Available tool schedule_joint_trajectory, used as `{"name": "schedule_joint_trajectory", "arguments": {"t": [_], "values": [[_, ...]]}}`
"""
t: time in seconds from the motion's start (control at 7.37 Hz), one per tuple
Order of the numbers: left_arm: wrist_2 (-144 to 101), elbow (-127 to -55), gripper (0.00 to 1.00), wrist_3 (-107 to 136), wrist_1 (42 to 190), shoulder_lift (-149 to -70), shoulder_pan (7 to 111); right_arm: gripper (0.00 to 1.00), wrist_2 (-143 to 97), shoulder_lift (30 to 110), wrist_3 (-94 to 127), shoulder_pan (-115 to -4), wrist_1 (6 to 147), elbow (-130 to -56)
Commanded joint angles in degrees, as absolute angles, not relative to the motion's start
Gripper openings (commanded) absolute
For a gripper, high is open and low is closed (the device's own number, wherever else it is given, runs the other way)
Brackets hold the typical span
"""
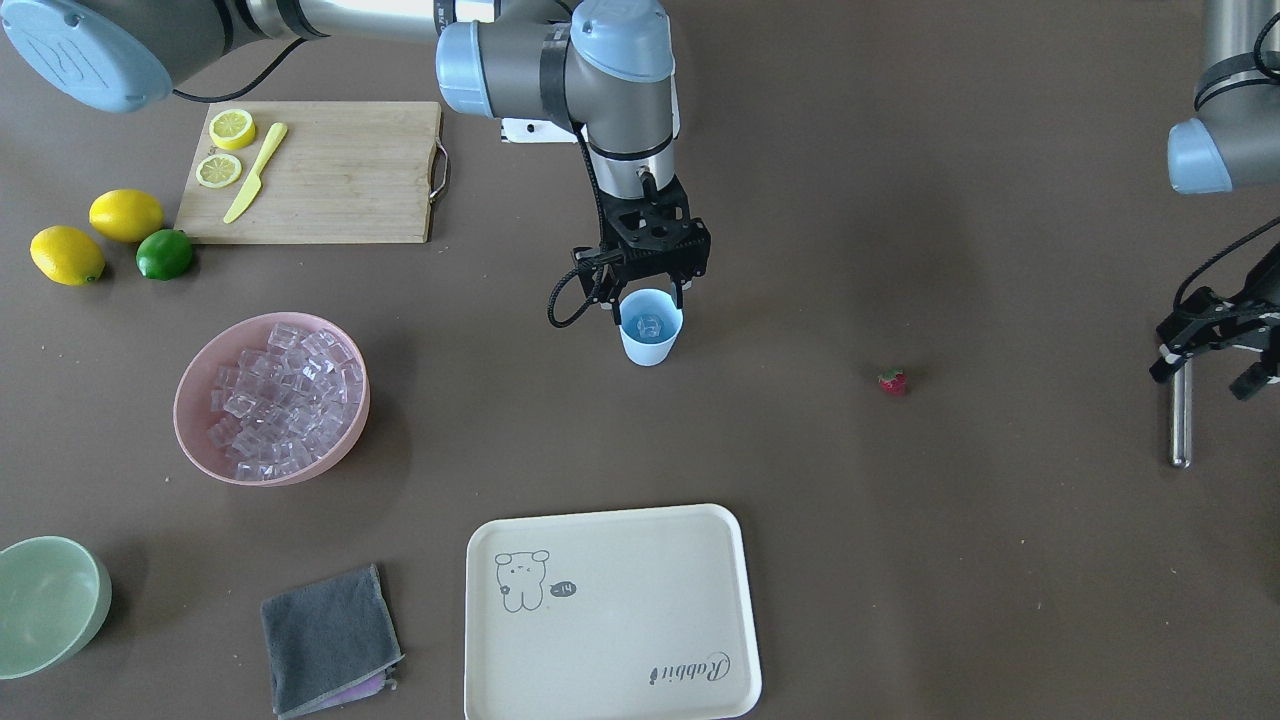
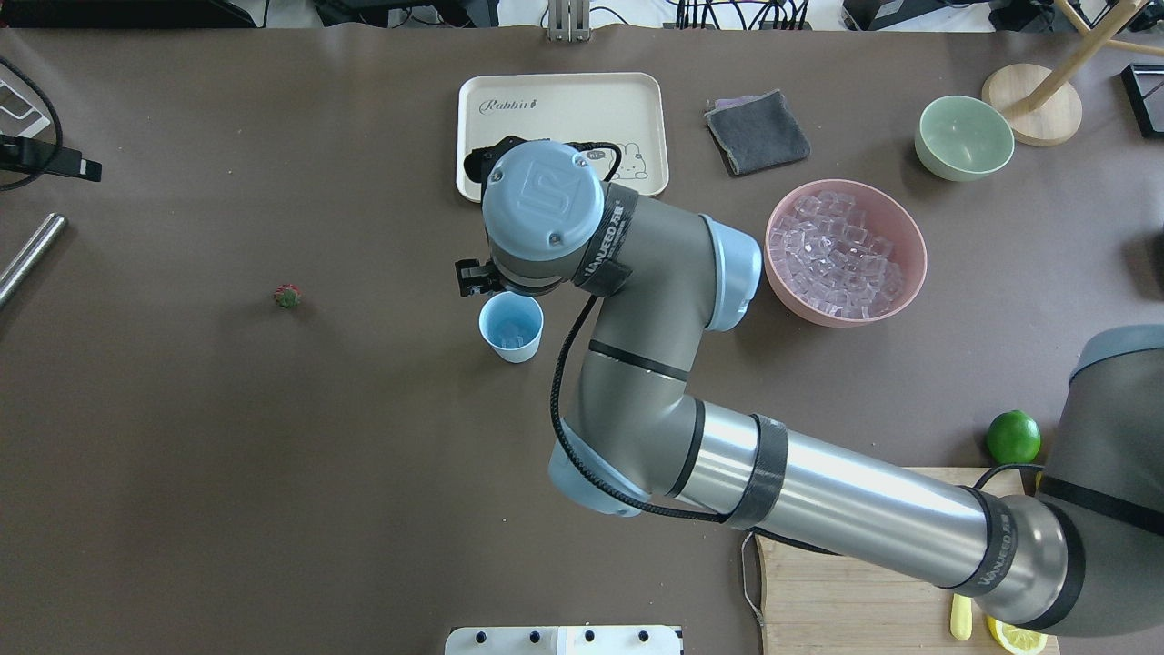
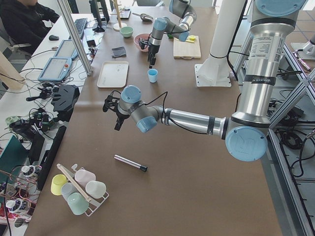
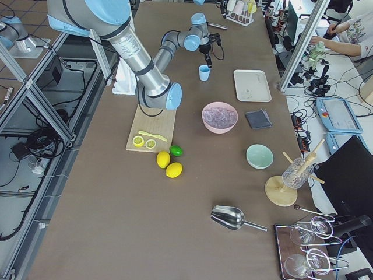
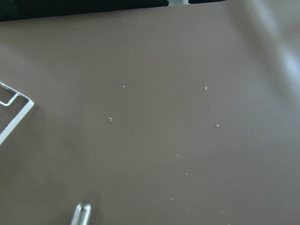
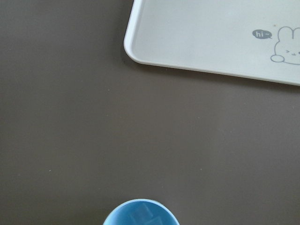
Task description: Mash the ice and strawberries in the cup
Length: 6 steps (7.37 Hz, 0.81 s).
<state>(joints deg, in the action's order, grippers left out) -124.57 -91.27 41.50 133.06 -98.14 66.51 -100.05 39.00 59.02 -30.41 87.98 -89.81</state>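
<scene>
The light blue cup (image 1: pixel 650 342) (image 2: pixel 511 329) stands mid-table with one clear ice cube (image 1: pixel 650 324) (image 6: pixel 140 213) inside. My right gripper (image 1: pixel 645 300) hangs just above the cup's rim, open, its fingers spread to either side and nothing between them. More ice (image 1: pixel 275 395) is piled in the pink bowl (image 1: pixel 200 440) (image 2: pixel 909 273). The small red strawberry (image 1: pixel 893 381) (image 2: pixel 288 297) lies alone on the table between the cup and my left arm. My left gripper (image 1: pixel 1208 368) (image 3: pixel 117 115) hovers open and empty above the table, near a metal rod (image 1: pixel 1181 420).
A cream tray (image 1: pixel 610 615) (image 6: pixel 197 42) lies beyond the cup, with a grey cloth (image 1: pixel 328 640) and a pale green bowl (image 1: pixel 50 600) further along. A cutting board (image 1: pixel 340 175) holds lemon slices and a yellow knife; two lemons and a lime (image 1: pixel 164 254) lie beside it.
</scene>
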Motion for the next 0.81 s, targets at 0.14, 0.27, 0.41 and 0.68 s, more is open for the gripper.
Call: {"name": "schedule_joint_trajectory", "arguments": {"t": [0.14, 0.27, 0.41, 0.68], "values": [[-112.9, -95.3, 0.97, 50.3, 128.7, -102.6, 51.2, 0.99, -119.9, 59.7, 39.8, -49.4, 90.1, -107.9], [-108.9, -95.0, 0.97, 54.3, 128.7, -102.6, 47.2, 0.99, -123.8, 67.1, 33.5, -54.5, 89.4, -110.2], [-105.1, -94.7, 0.97, 56.2, 128.6, -102.9, 42.7, 0.99, -129.1, 76.0, 24.3, -61.8, 87.2, -112.3], [-104.6, -93.0, 0.97, 56.1, 128.5, -102.8, 41.5, 0.99, -137.4, 89.4, 4.8, -73.8, 83.0, -110.8]]}}
